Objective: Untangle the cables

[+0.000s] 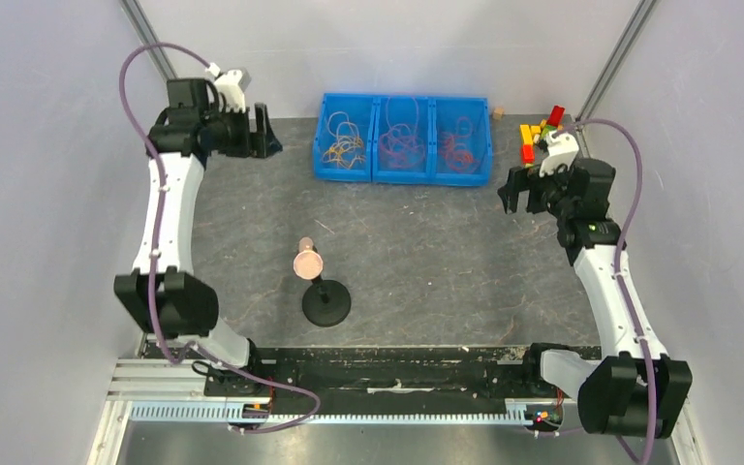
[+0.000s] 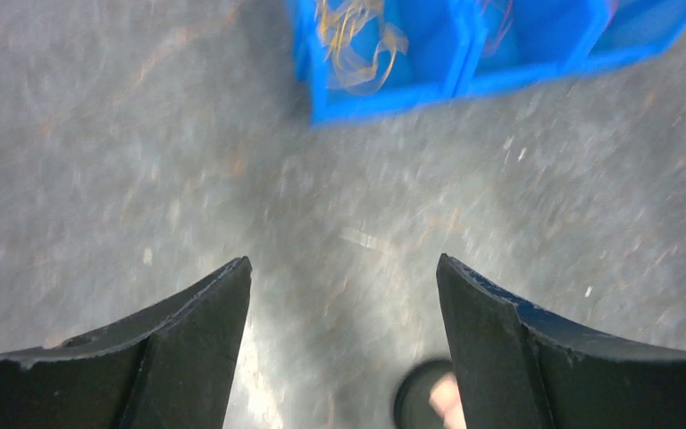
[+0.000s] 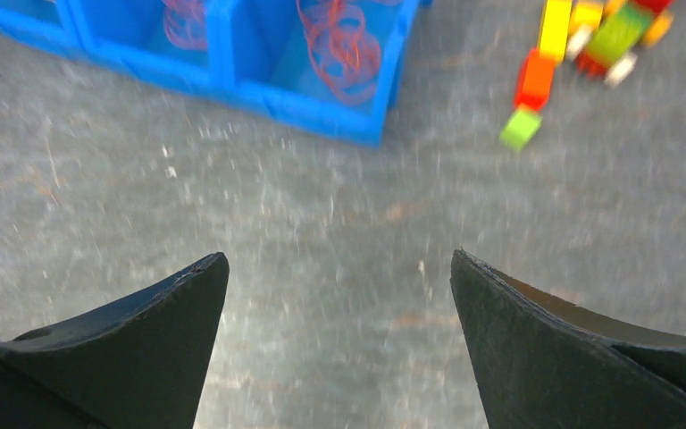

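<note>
The cables lie sorted in a blue three-compartment bin (image 1: 405, 174) at the back of the table. Yellow-orange cables (image 1: 345, 145) are in its left compartment, pink-red cables (image 1: 402, 143) in the middle one, and red cables (image 1: 457, 145) in the right one. My left gripper (image 1: 269, 134) hovers left of the bin, open and empty. My right gripper (image 1: 513, 197) hovers just right of the bin's front corner, open and empty. The left wrist view shows the yellow cables (image 2: 357, 45) beyond my left gripper (image 2: 344, 264). The right wrist view shows red cables (image 3: 339, 40) beyond my right gripper (image 3: 339, 259).
A black stand with a round base (image 1: 326, 303) and a pink round top (image 1: 308, 262) sits at the front left of the table. It also shows blurred in the left wrist view (image 2: 429, 407). Coloured blocks (image 1: 540, 131) lie at the back right and show in the right wrist view (image 3: 536, 76). Grey walls enclose the table.
</note>
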{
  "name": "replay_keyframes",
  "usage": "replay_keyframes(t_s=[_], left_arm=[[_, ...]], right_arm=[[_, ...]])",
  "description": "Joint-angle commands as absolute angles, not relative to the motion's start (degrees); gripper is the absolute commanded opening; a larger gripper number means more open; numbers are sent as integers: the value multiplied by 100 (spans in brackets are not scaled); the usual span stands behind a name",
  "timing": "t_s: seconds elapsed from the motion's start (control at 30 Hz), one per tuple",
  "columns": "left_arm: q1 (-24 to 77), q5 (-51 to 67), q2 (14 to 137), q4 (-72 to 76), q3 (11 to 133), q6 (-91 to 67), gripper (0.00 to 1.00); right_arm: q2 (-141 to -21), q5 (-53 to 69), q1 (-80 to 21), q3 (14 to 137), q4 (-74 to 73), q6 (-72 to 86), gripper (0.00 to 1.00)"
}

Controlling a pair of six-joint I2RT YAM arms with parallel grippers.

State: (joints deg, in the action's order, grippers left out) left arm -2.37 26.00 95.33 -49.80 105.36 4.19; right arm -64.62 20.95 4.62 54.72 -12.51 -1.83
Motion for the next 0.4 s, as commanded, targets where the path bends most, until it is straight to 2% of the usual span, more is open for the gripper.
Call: replay_keyframes(t_s=[0.0, 0.13, 0.37], left_arm=[[-292, 1958, 8574, -5399, 8895, 1022, 83], [-296, 1855, 7896, -5140, 7857, 926, 84], [-291, 1667, 7882, -5018, 7605, 674, 85]], right_arm=[[-6029, 1477, 483, 4498, -1598, -8, 98], [-5838, 906, 483, 3853, -1540, -69, 98], [-6029, 729, 483, 3902, -1658, -150, 98]])
